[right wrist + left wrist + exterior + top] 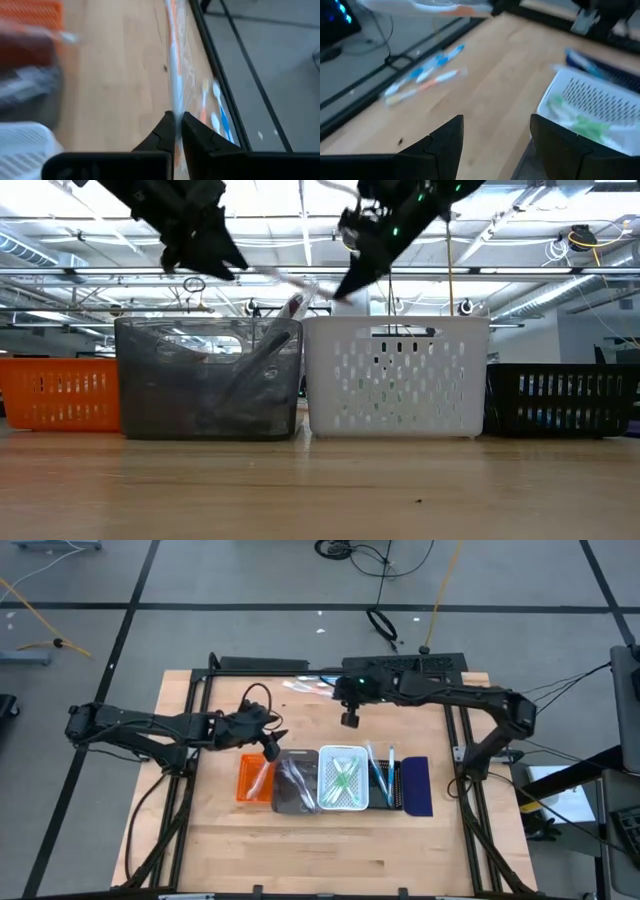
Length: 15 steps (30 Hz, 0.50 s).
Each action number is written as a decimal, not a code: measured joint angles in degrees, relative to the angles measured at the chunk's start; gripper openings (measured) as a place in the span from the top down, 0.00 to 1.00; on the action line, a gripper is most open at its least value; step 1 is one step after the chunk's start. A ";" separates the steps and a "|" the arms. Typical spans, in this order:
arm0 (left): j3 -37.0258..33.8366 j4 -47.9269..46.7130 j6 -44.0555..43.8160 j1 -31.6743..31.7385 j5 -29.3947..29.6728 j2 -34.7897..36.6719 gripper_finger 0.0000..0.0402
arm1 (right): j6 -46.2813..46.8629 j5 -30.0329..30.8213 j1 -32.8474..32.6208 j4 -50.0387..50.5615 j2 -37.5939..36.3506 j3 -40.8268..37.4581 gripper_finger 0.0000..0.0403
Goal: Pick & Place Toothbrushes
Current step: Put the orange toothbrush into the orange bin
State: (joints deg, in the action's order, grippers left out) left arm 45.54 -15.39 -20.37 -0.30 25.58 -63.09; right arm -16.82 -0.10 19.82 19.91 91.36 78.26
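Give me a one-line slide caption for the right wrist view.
Right gripper shut on a wrapped toothbrush, held above the wooden table near loose toothbrushes.

Right gripper (178, 125) clamped shut, raised; left gripper (495, 135) part open, raised.

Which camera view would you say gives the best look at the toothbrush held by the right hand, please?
The right wrist view: the toothbrush runs straight out from the shut right hand, orange and white along its length. The left wrist view catches it blurred at the edge, the low view a pale streak, and the high view barely shows it.
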 joint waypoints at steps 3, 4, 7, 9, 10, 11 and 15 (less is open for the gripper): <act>0.00 5.24 2.07 -0.12 0.01 0.00 0.43 | 2.05 0.00 -2.34 -0.96 -2.76 0.00 0.98; 0.00 7.06 3.04 -0.15 0.01 -0.02 0.43 | 2.76 0.00 -3.16 -1.58 -3.59 0.00 0.98; 0.00 13.28 6.32 -0.33 0.01 0.00 0.43 | 3.97 0.00 -5.66 -2.35 -5.97 0.00 0.98; 0.00 17.93 8.80 -0.60 0.03 0.00 0.43 | 4.18 0.00 -7.39 -4.54 -6.63 0.06 0.98; 0.00 20.52 10.09 -0.83 0.00 -0.01 0.43 | 4.20 0.00 -8.23 -5.09 -6.88 0.09 0.98; 0.00 22.95 11.32 -1.12 -0.03 -0.01 0.43 | 4.22 0.00 -9.06 -5.41 -7.01 0.07 0.98; 0.00 30.64 16.15 -2.37 -0.06 -0.02 0.43 | 4.20 0.13 -11.73 -8.30 -7.05 0.07 0.98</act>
State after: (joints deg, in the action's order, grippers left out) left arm 45.54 15.25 -4.22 -2.67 25.52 -63.11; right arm -12.62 0.04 8.09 11.61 84.31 78.32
